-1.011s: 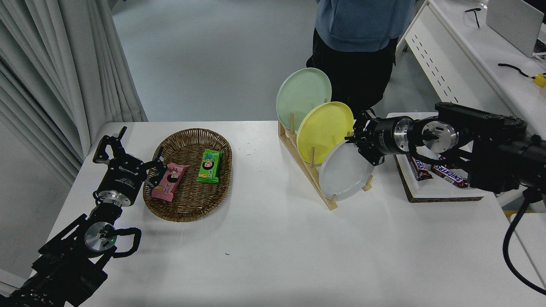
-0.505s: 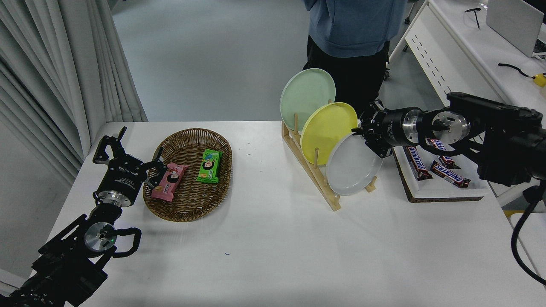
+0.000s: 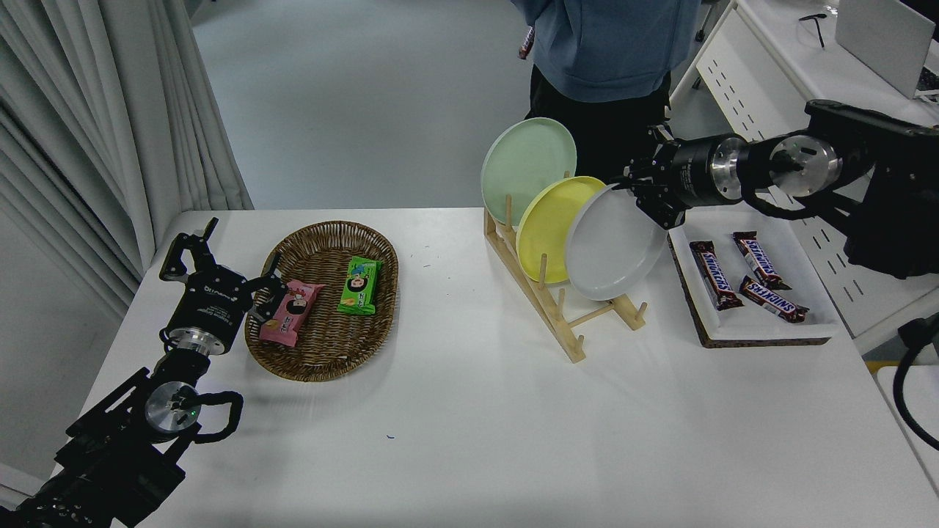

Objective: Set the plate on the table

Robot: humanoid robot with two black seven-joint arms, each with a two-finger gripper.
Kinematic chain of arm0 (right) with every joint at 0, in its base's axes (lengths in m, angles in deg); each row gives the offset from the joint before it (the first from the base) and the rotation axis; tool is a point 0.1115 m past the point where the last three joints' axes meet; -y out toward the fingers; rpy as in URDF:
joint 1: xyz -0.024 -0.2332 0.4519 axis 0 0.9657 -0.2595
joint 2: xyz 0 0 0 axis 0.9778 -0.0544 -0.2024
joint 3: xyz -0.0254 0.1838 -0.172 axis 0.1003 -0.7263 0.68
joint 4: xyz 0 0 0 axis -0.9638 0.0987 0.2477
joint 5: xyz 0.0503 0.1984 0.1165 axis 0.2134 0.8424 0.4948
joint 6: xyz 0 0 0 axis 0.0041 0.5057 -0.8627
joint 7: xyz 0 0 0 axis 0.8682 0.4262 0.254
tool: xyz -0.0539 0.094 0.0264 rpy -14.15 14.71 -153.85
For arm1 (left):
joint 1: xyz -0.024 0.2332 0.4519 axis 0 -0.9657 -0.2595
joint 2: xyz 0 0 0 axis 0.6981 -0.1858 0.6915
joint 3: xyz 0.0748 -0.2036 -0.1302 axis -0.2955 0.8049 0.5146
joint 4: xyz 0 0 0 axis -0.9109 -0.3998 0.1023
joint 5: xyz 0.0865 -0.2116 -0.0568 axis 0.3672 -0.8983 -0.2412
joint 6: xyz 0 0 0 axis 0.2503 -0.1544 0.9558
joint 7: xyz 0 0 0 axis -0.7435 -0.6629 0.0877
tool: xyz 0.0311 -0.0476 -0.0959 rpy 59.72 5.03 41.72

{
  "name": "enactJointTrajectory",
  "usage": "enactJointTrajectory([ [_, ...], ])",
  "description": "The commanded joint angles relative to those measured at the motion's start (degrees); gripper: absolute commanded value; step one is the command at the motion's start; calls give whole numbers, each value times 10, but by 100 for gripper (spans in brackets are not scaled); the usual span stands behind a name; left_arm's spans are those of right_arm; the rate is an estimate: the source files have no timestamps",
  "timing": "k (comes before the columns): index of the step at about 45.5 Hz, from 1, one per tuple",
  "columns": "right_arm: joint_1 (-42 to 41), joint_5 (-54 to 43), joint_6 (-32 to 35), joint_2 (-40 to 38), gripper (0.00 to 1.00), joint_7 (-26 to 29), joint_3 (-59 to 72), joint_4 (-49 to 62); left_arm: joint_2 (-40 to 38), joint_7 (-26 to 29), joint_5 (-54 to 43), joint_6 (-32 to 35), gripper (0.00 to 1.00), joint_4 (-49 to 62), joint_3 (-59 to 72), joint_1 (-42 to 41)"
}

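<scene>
The light grey-white plate hangs tilted on edge above the front slots of the wooden rack, clear of its pegs. My right gripper comes in from the right and is shut on the plate's upper right rim. Behind it in the rack stand a yellow plate and a mint-green plate. The white table lies below. My left gripper is parked open at the lower left, beside the basket.
A wicker basket holds a pink snack and a green snack. A white tray with candy bars sits right of the rack. A person in a blue top stands at the far side.
My right gripper has risen up and to the right, lifting the grey-white plate out of the rack's front slot. The left arm has not moved.
</scene>
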Motion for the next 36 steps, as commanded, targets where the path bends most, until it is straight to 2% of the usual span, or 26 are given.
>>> enactJointTrajectory([
  [1, -51, 27, -6, -21, 0, 30, -23, -30, 0, 0, 0, 0, 100, 0, -1, 0],
  [17, -124, 140, -52, -36, 0, 64, -24, -77, 0, 0, 0, 0, 100, 0, 0, 0],
  [24, -120, 191, -82, -33, 0, 82, -46, -78, 0, 0, 0, 0, 100, 0, 0, 0],
  [36, -98, 199, -147, -30, 0, 104, -111, -92, 0, 0, 0, 0, 100, 1, 0, 0],
])
